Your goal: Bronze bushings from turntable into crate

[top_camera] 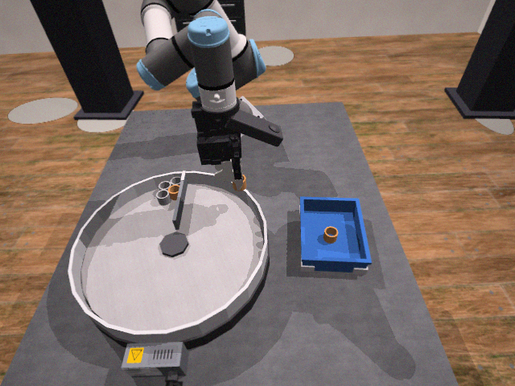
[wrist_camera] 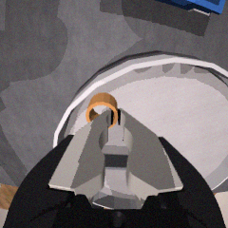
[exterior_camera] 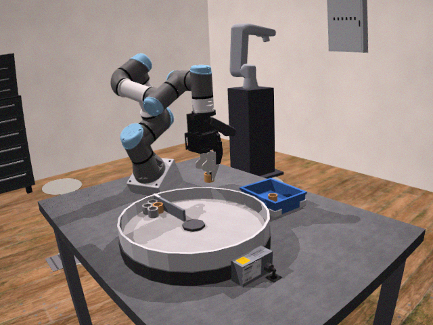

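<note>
My gripper (top_camera: 238, 181) (exterior_camera: 210, 171) (wrist_camera: 115, 109) is shut on the wall of a bronze bushing (top_camera: 244, 182) (exterior_camera: 208, 177) (wrist_camera: 103, 100). It holds the bushing in the air near the turntable's back rim. On the turntable (top_camera: 175, 290) (exterior_camera: 195, 260) (wrist_camera: 190, 104), another bronze bushing (top_camera: 173, 192) (exterior_camera: 159, 206) stands close beside three steel bushings (top_camera: 162, 197) (exterior_camera: 153, 212) near the rim. One more bronze bushing (top_camera: 330, 236) (exterior_camera: 272, 197) stands in the blue crate (top_camera: 332, 262) (exterior_camera: 288, 205) (wrist_camera: 211, 5), right of the turntable in the top view.
A grey upright divider (top_camera: 179, 207) (exterior_camera: 172, 208) runs from the turntable's rim toward its dark hub (top_camera: 174, 244) (exterior_camera: 193, 225), next to the bushing group. A grey box with a yellow label (top_camera: 154, 358) (exterior_camera: 252, 267) stands at the turntable's front. The turntable has a raised rim.
</note>
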